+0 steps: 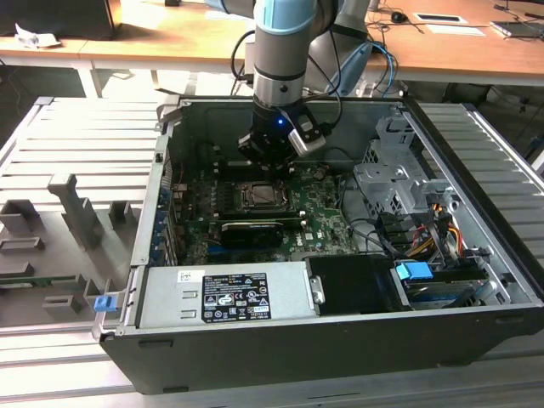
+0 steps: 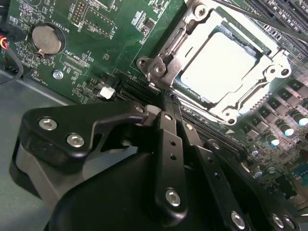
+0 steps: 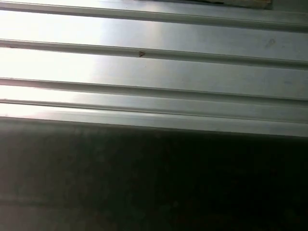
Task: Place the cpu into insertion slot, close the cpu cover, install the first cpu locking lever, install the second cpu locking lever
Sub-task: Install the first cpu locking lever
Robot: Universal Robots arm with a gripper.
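Observation:
The cpu [image 2: 219,67], a pale square metal chip, lies flat in the insertion slot [image 1: 263,196] on the green board. The cpu cover [image 2: 192,36], a silver frame with a big window, lies down around the chip. A thin dark rod [image 2: 269,21] runs past the cover's far corner. My gripper [image 2: 163,102] has its black fingers [image 2: 168,139] pressed together with nothing between them, the tips just beside the cover's hinge corner. In the exterior view my gripper [image 1: 265,160] hangs inside the open case, just behind the slot.
A long black card [image 1: 251,229] sits in front of the slot, a grey power supply [image 1: 225,293] nearer still. A drive cage [image 1: 395,183] and cables fill the exterior view's right. A coin battery [image 2: 45,38] sits on the board. Ribbed grey table [image 3: 154,72] surrounds the case.

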